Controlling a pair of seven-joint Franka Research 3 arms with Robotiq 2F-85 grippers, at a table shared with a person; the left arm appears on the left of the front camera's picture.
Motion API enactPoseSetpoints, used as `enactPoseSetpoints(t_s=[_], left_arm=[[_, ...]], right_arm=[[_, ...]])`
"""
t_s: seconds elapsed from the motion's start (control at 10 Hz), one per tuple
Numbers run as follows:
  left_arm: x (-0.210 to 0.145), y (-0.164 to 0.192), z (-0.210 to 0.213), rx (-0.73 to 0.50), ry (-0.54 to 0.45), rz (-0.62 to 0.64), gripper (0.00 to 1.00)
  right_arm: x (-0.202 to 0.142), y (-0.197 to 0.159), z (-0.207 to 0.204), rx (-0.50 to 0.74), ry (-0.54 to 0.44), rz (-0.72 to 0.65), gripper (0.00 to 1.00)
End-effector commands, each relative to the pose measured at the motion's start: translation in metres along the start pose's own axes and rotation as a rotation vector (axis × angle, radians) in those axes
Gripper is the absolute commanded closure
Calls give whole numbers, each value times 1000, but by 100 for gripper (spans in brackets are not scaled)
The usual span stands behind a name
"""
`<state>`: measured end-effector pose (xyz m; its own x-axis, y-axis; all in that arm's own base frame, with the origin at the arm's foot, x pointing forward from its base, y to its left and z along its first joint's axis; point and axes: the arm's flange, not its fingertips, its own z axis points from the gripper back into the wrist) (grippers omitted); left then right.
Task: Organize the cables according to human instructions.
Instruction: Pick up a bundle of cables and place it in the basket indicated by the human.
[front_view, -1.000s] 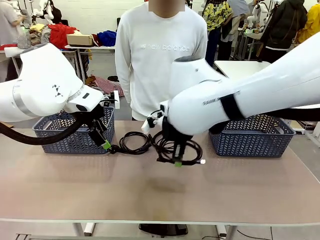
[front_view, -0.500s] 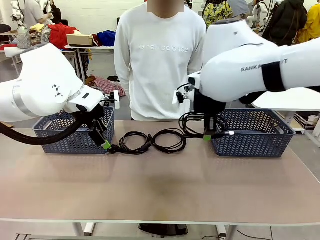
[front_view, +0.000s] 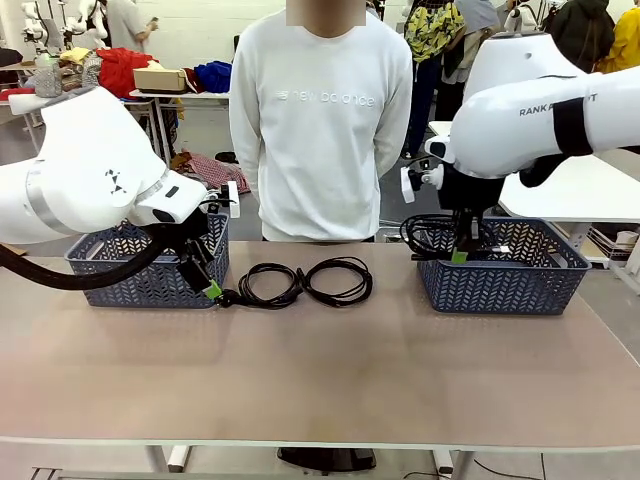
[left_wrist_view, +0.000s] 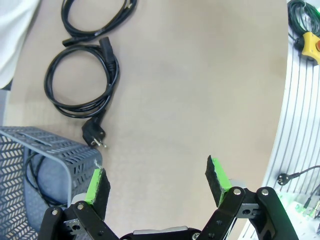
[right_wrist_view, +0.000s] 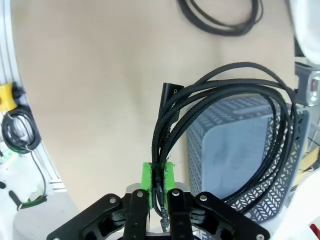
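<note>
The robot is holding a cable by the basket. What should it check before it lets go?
1. The right gripper has its jaws shut on the held cable: ok.
2. Whole coil above the right basket: not ok, some loops hang outside its wall.
3. The person is clear of that basket: ok.
4. The left gripper is open and empty, by the left basket: ok.
5. Basket is the one the person chose: cannot tell.
</note>
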<state>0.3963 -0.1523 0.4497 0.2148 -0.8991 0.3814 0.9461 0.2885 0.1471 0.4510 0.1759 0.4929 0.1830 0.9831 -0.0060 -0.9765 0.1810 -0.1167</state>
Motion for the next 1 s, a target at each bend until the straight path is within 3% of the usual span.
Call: enactPoseSetpoints(t_s=[0.0,0.1,0.6,0.7,0.9], left_arm=[[0,-1,1,6,3,7,0],[0,-1,1,6,3,7,0],[0,-1,1,6,3,7,0],[0,-1,1,6,3,7,0],[0,-1,1,6,3,7,0]], right_arm=[[-3,-14,4,-6,-37,4,100],[0,0,0,0,0,0,100],[0,0,0,0,0,0,100],[3,-2,-2,3,2,2,89],[-24,-21,2,-40,-2,-47,89]])
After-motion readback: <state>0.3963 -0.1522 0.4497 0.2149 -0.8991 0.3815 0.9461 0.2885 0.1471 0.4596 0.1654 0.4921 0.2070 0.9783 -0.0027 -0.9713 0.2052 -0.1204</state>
